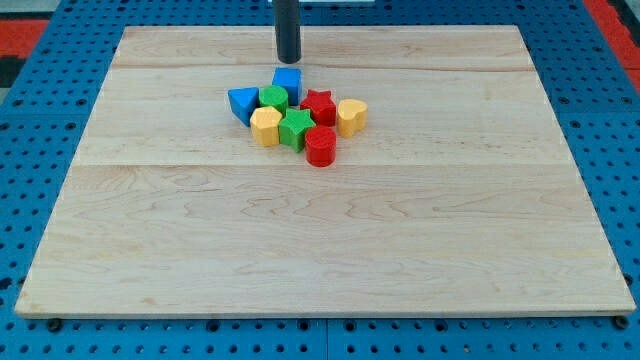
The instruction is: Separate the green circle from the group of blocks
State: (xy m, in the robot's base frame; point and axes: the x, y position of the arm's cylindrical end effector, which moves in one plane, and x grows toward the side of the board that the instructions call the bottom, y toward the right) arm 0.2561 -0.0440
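Observation:
The green circle [273,98] sits in a tight cluster of blocks on the wooden board [320,240], above the view's middle. It touches a blue cube [288,82] above it, a blue triangle [242,103] to its left, a yellow hexagon [265,127] below it and a green star [296,128] at its lower right. A red star [318,105], a yellow heart [351,117] and a red cylinder [321,146] make up the cluster's right side. My tip [288,60] stands just above the blue cube, at the cluster's top edge.
The board lies on a blue perforated table [50,100]. Red strips show in the view's top corners [20,30].

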